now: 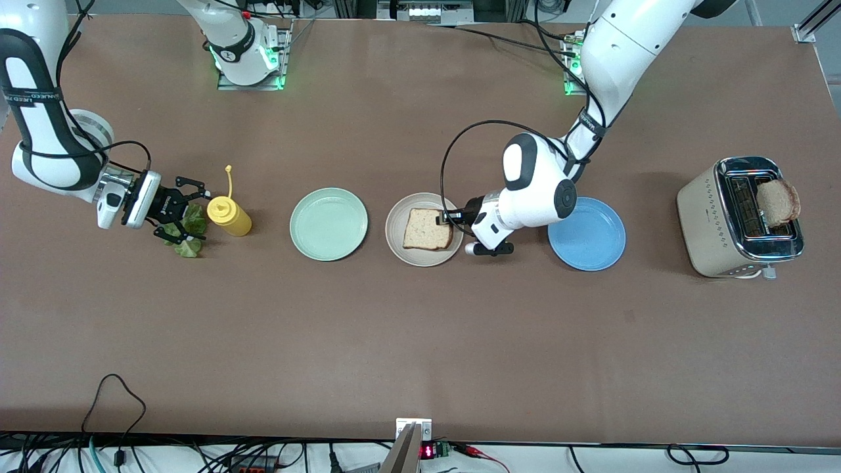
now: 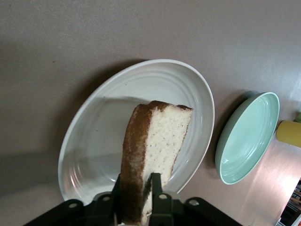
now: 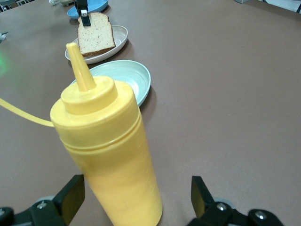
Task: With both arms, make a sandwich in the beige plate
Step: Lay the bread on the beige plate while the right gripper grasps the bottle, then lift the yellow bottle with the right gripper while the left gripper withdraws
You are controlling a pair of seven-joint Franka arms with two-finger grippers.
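Brown bread slice (image 1: 427, 228) in left claw (image 1: 447, 217)

A bread slice (image 1: 427, 228) lies on the centre plate (image 1: 395, 238), between two other plates (image 1: 328, 224) (image 1: 587, 234); a bottle (image 1: 228, 217) stands mid-left, a toaster (image 1: 740, 217) mid-right.

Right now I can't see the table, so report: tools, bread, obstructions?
Left tool at bread slice edge on beige plate. Right tool open beside yellow bottle, over lettuce. Second slice in toaster.
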